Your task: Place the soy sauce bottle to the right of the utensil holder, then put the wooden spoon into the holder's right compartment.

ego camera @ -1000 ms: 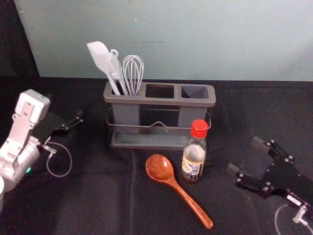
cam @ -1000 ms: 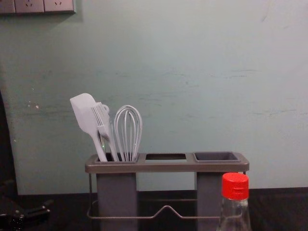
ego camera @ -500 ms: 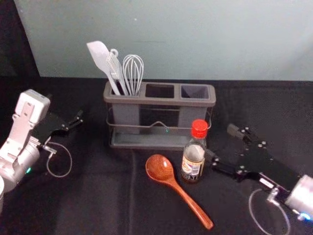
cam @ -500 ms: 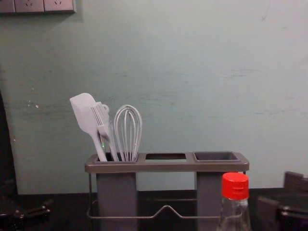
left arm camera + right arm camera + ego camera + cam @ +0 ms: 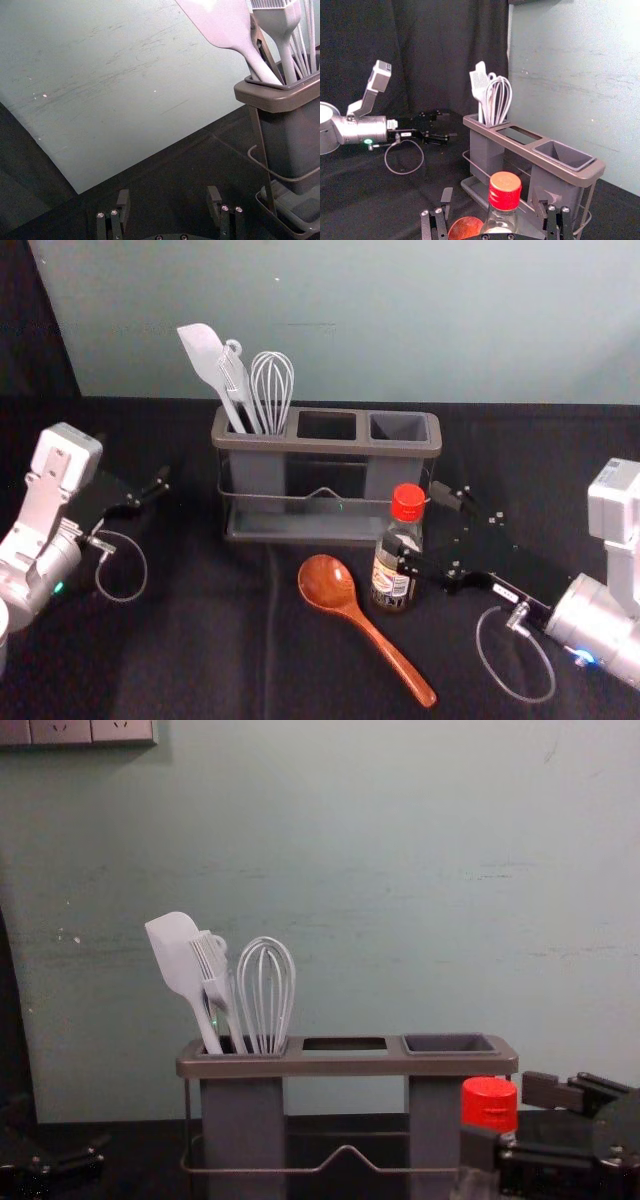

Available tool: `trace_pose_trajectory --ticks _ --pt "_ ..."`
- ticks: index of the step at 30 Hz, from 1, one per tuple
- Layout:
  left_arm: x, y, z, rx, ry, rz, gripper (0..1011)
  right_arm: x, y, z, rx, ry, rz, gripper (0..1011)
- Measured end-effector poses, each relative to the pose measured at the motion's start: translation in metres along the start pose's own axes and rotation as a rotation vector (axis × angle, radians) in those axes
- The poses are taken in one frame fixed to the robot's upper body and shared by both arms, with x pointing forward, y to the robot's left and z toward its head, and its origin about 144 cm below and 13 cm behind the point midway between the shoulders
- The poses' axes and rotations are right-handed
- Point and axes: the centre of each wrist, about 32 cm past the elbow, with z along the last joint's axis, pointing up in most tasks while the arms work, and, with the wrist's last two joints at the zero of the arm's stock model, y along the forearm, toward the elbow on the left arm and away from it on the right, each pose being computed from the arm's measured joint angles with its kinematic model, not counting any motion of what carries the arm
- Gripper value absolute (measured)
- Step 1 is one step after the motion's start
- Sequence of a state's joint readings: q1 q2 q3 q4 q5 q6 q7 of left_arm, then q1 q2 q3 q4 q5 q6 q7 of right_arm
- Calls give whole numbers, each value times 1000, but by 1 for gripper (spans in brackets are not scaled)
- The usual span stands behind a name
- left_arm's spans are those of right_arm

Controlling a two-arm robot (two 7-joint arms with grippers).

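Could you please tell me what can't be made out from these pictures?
Chest view: lower part of the bottle, behind the right claw and cut off by the bottom edge.
Head view: fine print on the label, too small.
Head view: lower end of the spatula, hidden inside the holder.
Right wrist view: handle of the spoon, past the bottom edge.
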State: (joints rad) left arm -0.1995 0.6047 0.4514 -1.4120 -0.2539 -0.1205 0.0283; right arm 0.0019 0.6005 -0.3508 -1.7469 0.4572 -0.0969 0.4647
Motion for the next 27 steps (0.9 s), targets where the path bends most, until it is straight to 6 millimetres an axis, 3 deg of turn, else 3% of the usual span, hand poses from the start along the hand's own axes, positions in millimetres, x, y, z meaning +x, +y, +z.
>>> trace_pose_trajectory --ticks 27 --pt "0 0 0 0 0 0 1005 0 27 -2 -32 16 -36 1003"
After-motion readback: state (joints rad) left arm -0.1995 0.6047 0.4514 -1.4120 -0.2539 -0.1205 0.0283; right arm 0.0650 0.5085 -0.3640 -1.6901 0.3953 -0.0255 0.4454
